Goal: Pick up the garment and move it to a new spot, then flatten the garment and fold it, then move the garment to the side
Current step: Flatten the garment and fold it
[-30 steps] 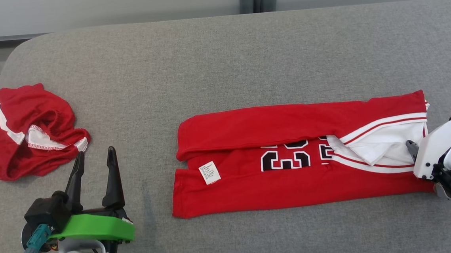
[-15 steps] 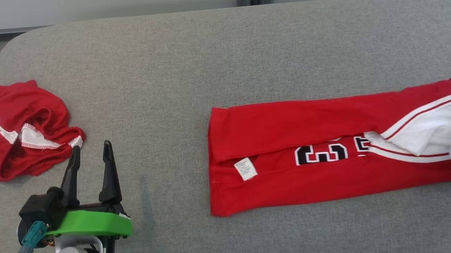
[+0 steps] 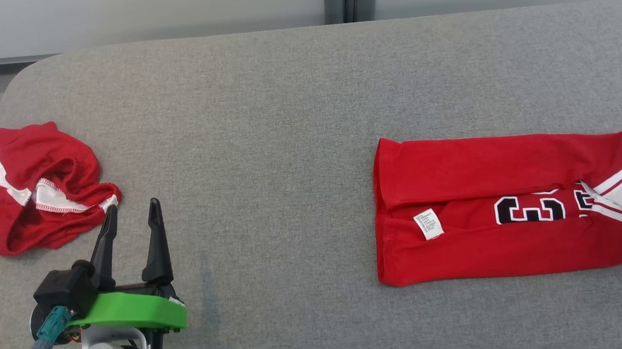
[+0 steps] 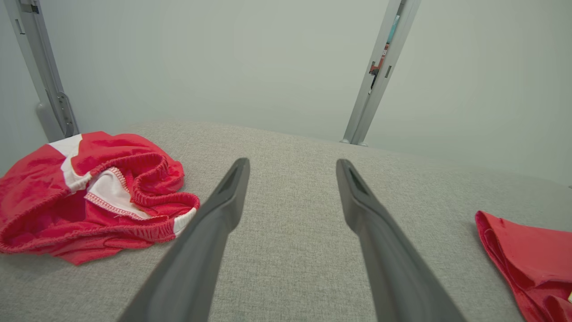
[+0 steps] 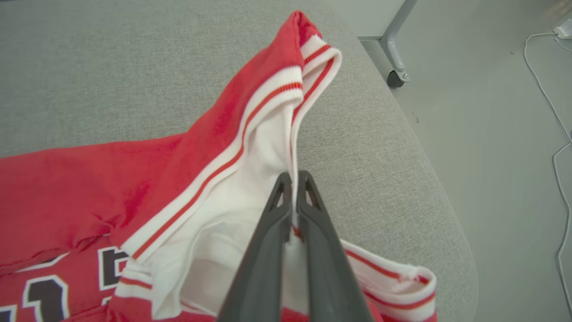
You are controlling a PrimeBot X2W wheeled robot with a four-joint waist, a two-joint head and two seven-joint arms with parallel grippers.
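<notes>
Red numbered garment [image 3: 480,173] dragged toward right edge of tabletop [image 3: 285,116]; right claw [image 5: 293,176] clamps its white trim [image 5: 268,147]; left claw [image 3: 131,209] gapes empty.

Jersey [image 3: 480,173] lies right on the table [image 3: 263,117], other garment [image 3: 27,183] left.

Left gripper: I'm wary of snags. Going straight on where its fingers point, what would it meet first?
Mostly bare grey table lies ahead of the left gripper. One finger may brush the crumpled red garment beside it; depth is unclear.
</notes>
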